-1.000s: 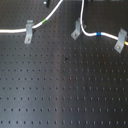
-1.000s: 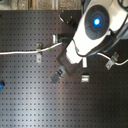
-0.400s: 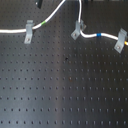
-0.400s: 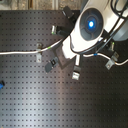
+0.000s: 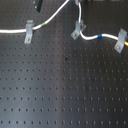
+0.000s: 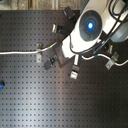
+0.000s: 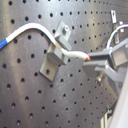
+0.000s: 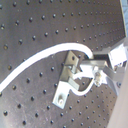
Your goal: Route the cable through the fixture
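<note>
- The bench (image 5: 65, 95) is matt black perforated metal.
- The fixture (image 7: 56, 54) looks like dull grey bent sheet metal.
- The cable (image 5: 15, 32) has a smooth white jacket.

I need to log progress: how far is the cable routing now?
Done: in the first exterior view the cable already sits in the left clip and the right clip. In hand: the gripper holds the cable beside the middle clip. Left: whether it is fully seated in that slot is unclear.
</note>
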Motion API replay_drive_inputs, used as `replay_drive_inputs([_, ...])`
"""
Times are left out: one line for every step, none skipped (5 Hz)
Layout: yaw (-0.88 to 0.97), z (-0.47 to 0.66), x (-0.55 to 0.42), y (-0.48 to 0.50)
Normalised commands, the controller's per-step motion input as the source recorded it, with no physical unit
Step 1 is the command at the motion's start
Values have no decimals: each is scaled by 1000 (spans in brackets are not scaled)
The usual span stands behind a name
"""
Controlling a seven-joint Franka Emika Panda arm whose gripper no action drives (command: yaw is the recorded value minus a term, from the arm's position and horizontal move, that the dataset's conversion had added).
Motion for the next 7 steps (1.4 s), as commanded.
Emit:
replay_drive_inputs([0,223,-72,-40])
replay_drive_inputs([-51,347,-142,-53])
replay_drive_inputs([114,282,-158,157])
replay_drive_inputs([151,302,-119,235])
replay_drive_inputs([260,235,-95,325])
replay_drive_inputs([237,503,331,137])
replay_drive_inputs([77,594,270,43])
